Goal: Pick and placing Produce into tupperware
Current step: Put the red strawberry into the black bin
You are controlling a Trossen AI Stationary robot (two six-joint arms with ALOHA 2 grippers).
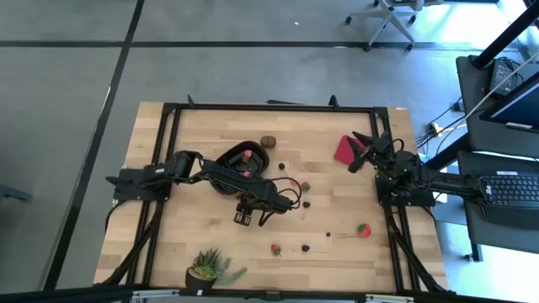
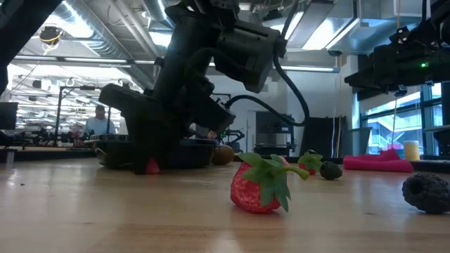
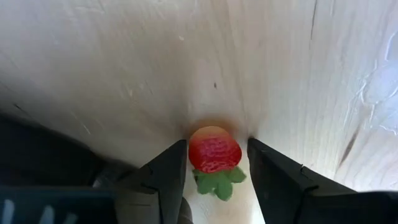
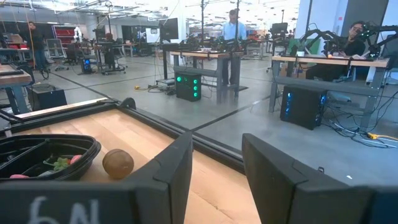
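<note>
The left tool (image 3: 214,171) stands over the surface (image 1: 210,135), jaws apart, flanking a strawberry (image 3: 214,149) without gripping it. The berry could squirt sideways if they close off-centre. The tupperware (image 1: 240,160) lies just behind; loose berries lie nearby. The right tool (image 4: 214,168) waits, part-open and empty

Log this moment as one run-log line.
left gripper: open around strawberry on table | right gripper: open, waiting at right edge | tupperware: some produce inside
</note>
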